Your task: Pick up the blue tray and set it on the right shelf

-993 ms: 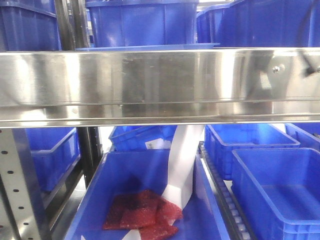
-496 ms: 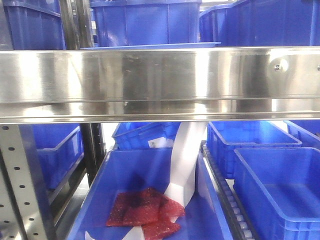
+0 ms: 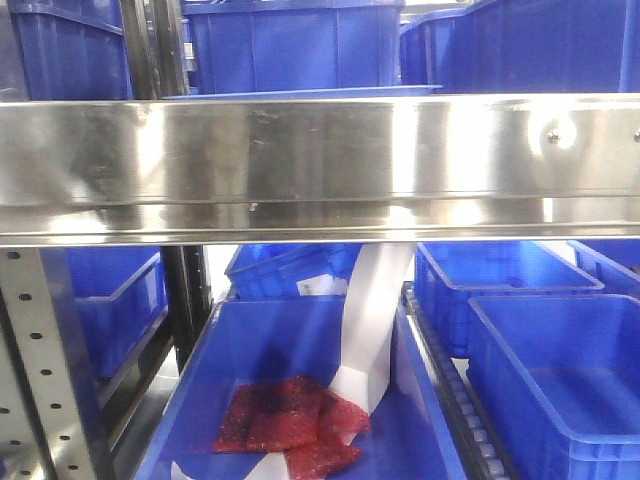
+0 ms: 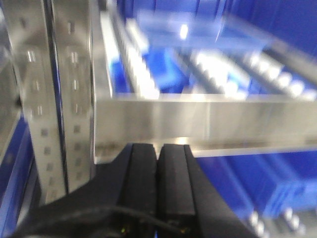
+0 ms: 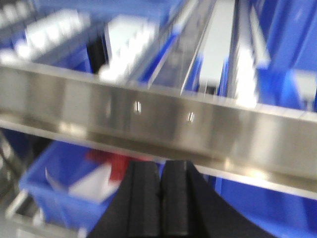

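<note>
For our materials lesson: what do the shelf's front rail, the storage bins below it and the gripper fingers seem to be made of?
Front rail: apparently stainless steel, brushed and shiny, with streaky reflections.
Storage bins: probably moulded plastic, glossy dark blue, with rounded rims.
Left fingers and right fingers: matte black, possibly rubber or plastic; the blur leaves it open.
</note>
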Controlling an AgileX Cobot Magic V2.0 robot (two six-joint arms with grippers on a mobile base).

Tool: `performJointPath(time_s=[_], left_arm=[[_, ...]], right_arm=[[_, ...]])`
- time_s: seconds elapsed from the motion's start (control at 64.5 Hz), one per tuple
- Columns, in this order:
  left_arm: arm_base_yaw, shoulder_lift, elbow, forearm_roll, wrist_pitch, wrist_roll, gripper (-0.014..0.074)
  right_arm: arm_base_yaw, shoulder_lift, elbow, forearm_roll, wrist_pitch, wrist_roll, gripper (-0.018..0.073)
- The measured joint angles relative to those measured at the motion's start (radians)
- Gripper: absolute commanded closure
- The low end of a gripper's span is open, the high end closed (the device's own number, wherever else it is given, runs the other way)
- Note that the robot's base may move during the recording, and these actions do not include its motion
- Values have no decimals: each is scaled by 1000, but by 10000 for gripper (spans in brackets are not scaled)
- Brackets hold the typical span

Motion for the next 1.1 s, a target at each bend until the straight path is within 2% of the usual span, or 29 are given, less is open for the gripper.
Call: performJointPath(time_s=[0.248,0.838,0.915,1.101], left_arm=[[0,-69,0,0,-3,0,645],[6,-71,3,0,0,0,645],[56,-71,7,-5,6,6,645],[285,-138,126,-86,-54,128,645]], right_arm=[[0,-208,0,-2,-58,0,504],[0,-214,0,-2,-67,0,504],[0,-214,0,-2,-68,0,504],[0,-214,0,-2,-68,0,504]])
